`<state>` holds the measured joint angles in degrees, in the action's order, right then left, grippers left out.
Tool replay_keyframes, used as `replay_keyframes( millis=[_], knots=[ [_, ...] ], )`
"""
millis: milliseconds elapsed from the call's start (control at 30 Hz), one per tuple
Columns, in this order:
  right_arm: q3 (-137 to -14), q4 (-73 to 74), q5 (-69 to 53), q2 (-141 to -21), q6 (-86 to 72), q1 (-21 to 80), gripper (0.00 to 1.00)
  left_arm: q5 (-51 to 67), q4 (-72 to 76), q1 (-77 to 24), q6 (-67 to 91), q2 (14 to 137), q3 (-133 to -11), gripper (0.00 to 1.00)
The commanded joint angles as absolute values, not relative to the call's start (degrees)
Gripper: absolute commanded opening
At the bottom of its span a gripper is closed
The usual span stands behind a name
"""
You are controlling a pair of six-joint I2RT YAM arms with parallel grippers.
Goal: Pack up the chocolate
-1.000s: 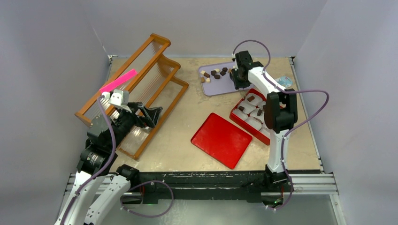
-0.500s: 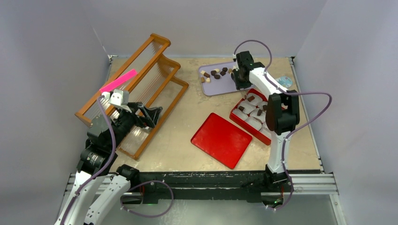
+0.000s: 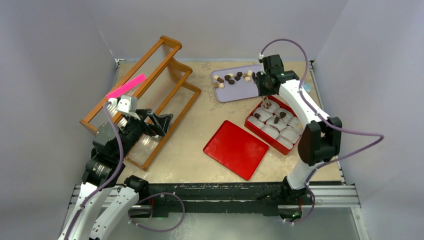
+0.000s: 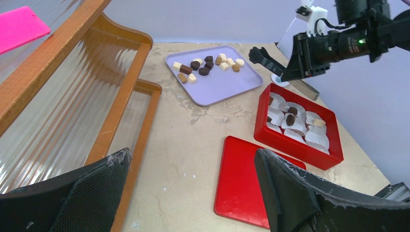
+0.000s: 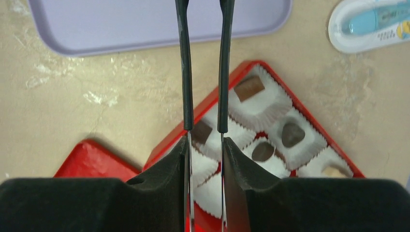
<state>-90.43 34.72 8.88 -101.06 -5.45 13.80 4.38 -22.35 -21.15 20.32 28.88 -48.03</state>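
Beige tabletop (image 3: 200,125); right gripper (image 5: 204,140), off the lilac tray (image 3: 240,92), now hangs over the red box (image 4: 295,152) at its 11 o'clock; jaws nearly closed, grip on the chocolate (image 5: 202,131) cannot be told; placing likely.

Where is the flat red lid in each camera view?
Top external: red lid at centre, lower left of the red box.
Left wrist: lower centre, just below the box.
Right wrist: lower-left corner, left of the box.
Shared landmark: the red box.
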Motion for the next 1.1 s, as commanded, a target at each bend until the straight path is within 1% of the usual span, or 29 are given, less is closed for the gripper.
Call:
replay_keyframes(
  millis=[0,333,600,967,1067],
  knots=[
    [-85.37,36.98,9.02,-94.41,-9.86,13.77,0.26,4.31,-21.82,-21.53,19.34,29.01,-48.25,0.97],
    [-77.16,46.54,13.22,-82.81,-23.22,13.77,0.26,4.82,-21.69,-21.53,19.34,29.19,-48.21,0.97],
    [-73.82,53.63,17.50,-75.78,-28.66,13.72,0.26,5.21,-21.63,-21.51,19.47,29.11,-48.17,0.97],
    [-68.43,59.45,17.24,-72.93,-33.00,12.40,0.26,4.94,-21.71,-21.93,19.51,28.37,-48.30,0.98],
    [-66.76,59.48,15.52,-71.98,-33.66,11.32,0.26,4.93,-21.80,-22.03,19.51,28.37,-48.30,0.98]
  ],
)
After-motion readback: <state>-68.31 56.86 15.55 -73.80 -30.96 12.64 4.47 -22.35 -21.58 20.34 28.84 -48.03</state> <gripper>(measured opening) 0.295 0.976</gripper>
